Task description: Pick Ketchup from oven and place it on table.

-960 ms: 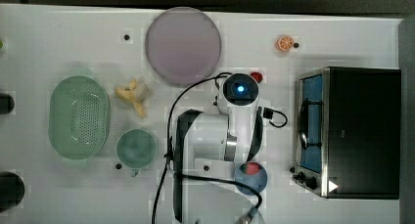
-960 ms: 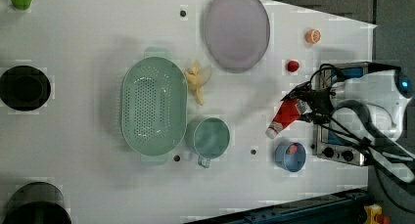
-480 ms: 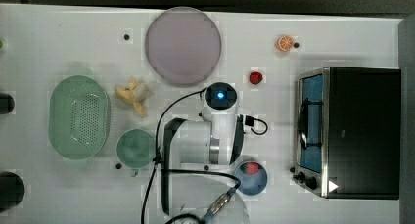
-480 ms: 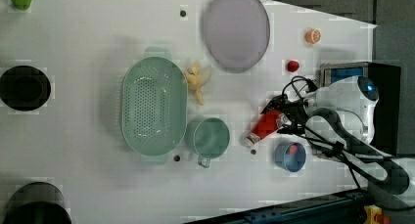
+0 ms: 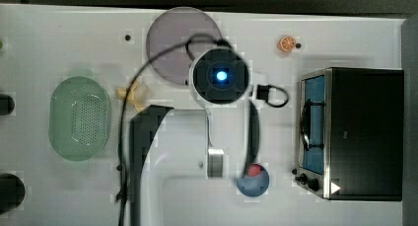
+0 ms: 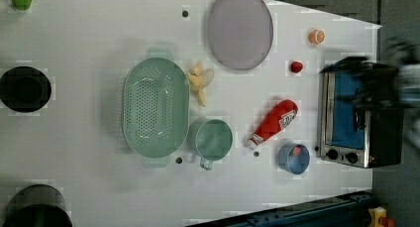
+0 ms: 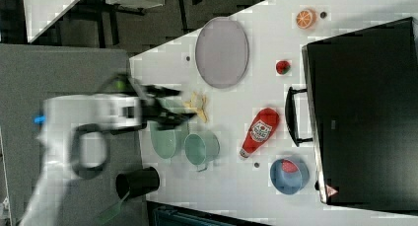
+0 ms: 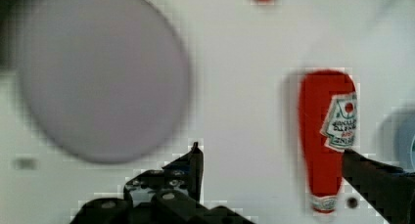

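Note:
The ketchup point(image 6: 273, 123), a slim red bottle with a white cap, lies on its side on the white table point(image 6: 84, 43), between the green cup point(image 6: 213, 139) and the oven point(image 6: 357, 119). The right view shows the ketchup point(image 7: 260, 125) just in front of the oven's point(image 7: 365, 112) dark handle. In the wrist view my gripper point(image 8: 270, 155) hangs open and empty above the table. The ketchup point(image 8: 323, 136) lies beside one finger point(image 8: 377, 180) and apart from it. The oven point(image 5: 355, 132) door is closed. My arm point(image 5: 219, 75) covers the middle of the top view.
A greyish-lilac plate point(image 6: 240, 28) lies at the back. A green colander point(image 6: 156, 108), a banana point(image 6: 199, 81), a strawberry point(image 6: 296, 67), an orange slice point(image 6: 317, 36) and a blue bowl point(image 6: 293, 158) are spread around. Black containers point(image 6: 25, 88) stand at the left view's left edge.
The gripper has let go of the ketchup, which now rests on the table. The arm has risen and drawn away from it.

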